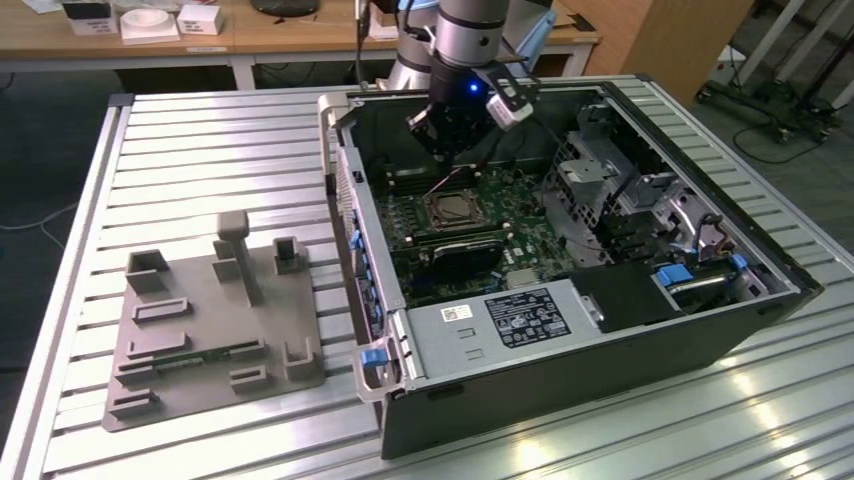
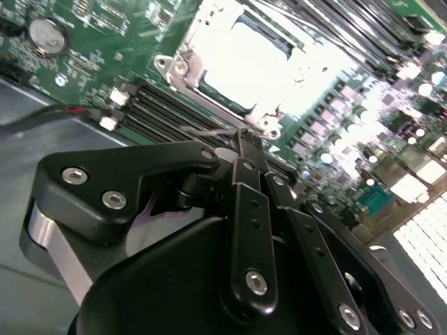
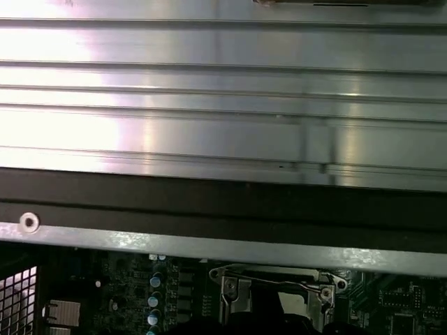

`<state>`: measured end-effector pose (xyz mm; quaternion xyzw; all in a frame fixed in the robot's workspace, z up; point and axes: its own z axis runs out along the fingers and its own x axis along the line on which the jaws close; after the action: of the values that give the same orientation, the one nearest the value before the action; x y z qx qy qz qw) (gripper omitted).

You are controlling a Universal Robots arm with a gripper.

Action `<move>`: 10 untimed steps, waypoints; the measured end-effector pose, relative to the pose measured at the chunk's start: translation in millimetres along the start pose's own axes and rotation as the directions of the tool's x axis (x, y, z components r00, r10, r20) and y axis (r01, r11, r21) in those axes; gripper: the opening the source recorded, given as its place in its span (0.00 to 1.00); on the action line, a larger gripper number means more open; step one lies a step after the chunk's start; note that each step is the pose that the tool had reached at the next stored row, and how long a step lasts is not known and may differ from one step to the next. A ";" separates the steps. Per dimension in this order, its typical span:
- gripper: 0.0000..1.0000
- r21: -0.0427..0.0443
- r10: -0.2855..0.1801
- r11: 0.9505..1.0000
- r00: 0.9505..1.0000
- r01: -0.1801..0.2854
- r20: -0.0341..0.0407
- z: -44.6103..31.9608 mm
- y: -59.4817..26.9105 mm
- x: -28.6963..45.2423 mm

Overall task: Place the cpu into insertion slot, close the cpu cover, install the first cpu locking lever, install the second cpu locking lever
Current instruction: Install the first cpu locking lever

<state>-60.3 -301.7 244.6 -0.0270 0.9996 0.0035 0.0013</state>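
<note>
one arm, deep inside open black steel computer case [image 1: 561,400] on ribbed aluminium table [image 1: 200,130]. matte black gripper [image 2: 244,139] hangs low over green board [image 2: 91,56], tip just short of socket [image 1: 454,210], which lies straight ahead across row of long black memory slots [image 2: 160,105]. gripper closed. square silver chip [image 2: 244,59] sits flat in socket, glaring; thin metal cover [image 2: 209,94] frames it, seemingly down.

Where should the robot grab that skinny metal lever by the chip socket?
Probably at the locking lever's free end near the cpu cover's corner, coming from above: it is a thin wire sticking up at a slant, with memory slots close beside it. The gripper hangs right there.
</note>
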 end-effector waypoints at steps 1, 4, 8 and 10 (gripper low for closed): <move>0.10 0.000 0.000 1.000 1.000 0.000 0.000 0.6 0.7 -1.5; 0.10 0.000 0.000 1.000 1.000 0.000 0.000 1.8 3.7 -4.3; 0.10 0.000 0.000 1.000 1.000 0.000 0.000 5.8 5.9 -8.8; 0.10 0.000 0.000 1.000 1.000 0.000 0.000 8.9 6.5 -10.8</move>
<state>-49.8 -294.6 235.8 -0.0269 0.9996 0.0034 0.0011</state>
